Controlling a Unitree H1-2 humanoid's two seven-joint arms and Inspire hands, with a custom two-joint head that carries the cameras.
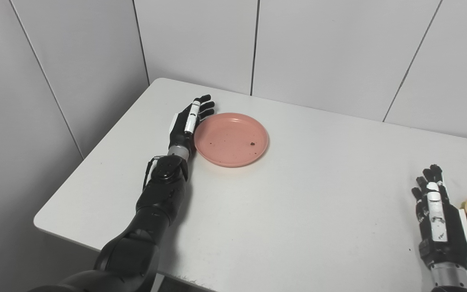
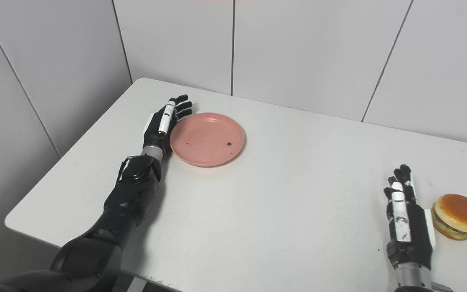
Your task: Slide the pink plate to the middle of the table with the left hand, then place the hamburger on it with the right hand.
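The pink plate [image 1: 231, 139] is seen lying flat on the white desk [image 1: 282, 211], toward the desk's far left part and not far from its back edge. A few small dark specks are scattered on the plate's inner surface. The left robot hand [image 1: 187, 123] is placed against the plate's left rim, with its fingers [image 1: 204, 106] stretched out and slightly spread along the rim's far-left curve; nothing is gripped by it, and the hand is held edge-on beside the plate rather than over it. The dark left arm [image 1: 160, 190] is extended from the bottom left across the desk's left side up to the plate.

The hamburger [image 2: 458, 216] is set well apart from the plate, at the desk's near right side, resting upright on the desk with its bun top, green layer and lower bun visible. The right robot hand [image 2: 407, 221] is positioned just to the left of the hamburger, on the side facing the plate, with its fingers extended and apart and nothing held; whether it touches the hamburger cannot be told. Behind the desk, pale wall panels [image 1: 318, 44] with dark seams are seen.
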